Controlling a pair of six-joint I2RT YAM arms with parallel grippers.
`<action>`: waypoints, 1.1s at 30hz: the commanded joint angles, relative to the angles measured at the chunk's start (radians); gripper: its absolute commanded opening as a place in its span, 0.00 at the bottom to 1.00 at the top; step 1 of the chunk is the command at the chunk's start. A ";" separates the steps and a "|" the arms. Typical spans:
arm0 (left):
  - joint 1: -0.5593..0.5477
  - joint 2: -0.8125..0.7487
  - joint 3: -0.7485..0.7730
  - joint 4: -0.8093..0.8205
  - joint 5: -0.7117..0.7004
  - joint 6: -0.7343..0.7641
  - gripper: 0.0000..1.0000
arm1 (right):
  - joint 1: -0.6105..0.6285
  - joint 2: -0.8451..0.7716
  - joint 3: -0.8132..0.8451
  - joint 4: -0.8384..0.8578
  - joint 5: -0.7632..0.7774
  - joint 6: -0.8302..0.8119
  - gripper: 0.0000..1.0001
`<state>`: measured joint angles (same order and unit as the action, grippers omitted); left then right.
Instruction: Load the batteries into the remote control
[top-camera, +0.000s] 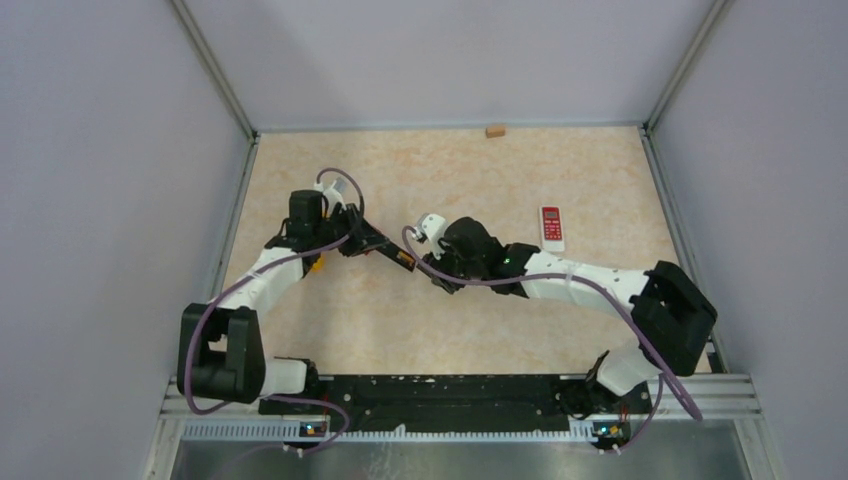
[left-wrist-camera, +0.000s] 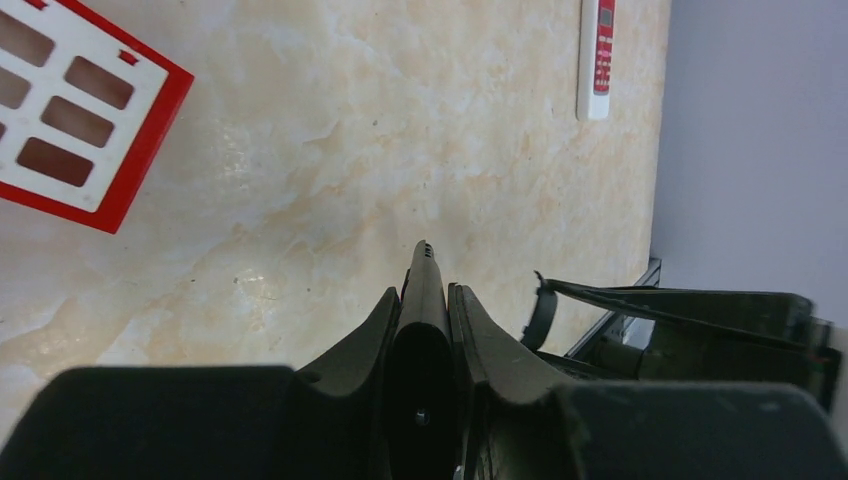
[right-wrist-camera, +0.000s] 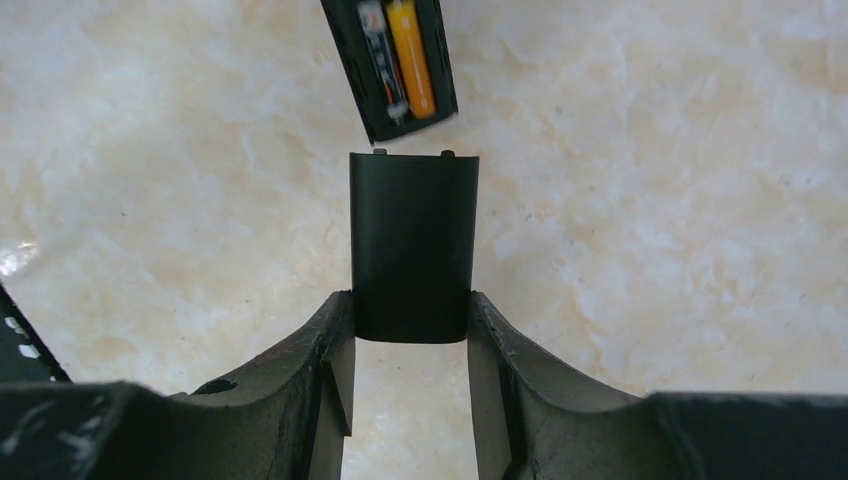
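Note:
My left gripper (top-camera: 383, 249) is shut on a black remote control (top-camera: 401, 260), which shows edge-on between the fingers in the left wrist view (left-wrist-camera: 423, 270). In the right wrist view the remote's open battery bay (right-wrist-camera: 352, 62) is at the top. An orange battery (right-wrist-camera: 412, 55) and a paler one (right-wrist-camera: 378, 50) lie side by side in it. My right gripper (right-wrist-camera: 411, 308) is shut on the flat black battery cover (right-wrist-camera: 413, 235). The cover's tabbed edge sits just short of the bay's end, with a thin gap between them. In the top view the right gripper (top-camera: 428, 263) faces the remote's tip.
A white and red remote (top-camera: 551, 226) lies on the table to the right, also in the left wrist view (left-wrist-camera: 597, 55). A red-edged white panel with slots (left-wrist-camera: 70, 110) is at that view's upper left. A small wooden block (top-camera: 494, 130) sits by the back wall.

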<state>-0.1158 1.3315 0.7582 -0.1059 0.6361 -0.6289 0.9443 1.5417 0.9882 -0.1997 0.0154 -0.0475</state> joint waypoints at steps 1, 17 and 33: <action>-0.044 -0.028 -0.002 0.065 0.043 0.056 0.00 | 0.021 -0.082 -0.012 0.087 -0.070 -0.067 0.24; -0.107 -0.069 -0.013 0.098 0.106 0.089 0.00 | 0.060 -0.062 0.016 0.075 -0.023 -0.117 0.24; -0.108 -0.089 -0.019 0.096 0.114 0.100 0.00 | 0.060 -0.012 0.047 0.101 0.021 -0.082 0.24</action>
<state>-0.2188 1.2778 0.7422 -0.0593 0.7219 -0.5453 0.9928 1.5337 0.9894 -0.1493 0.0326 -0.1417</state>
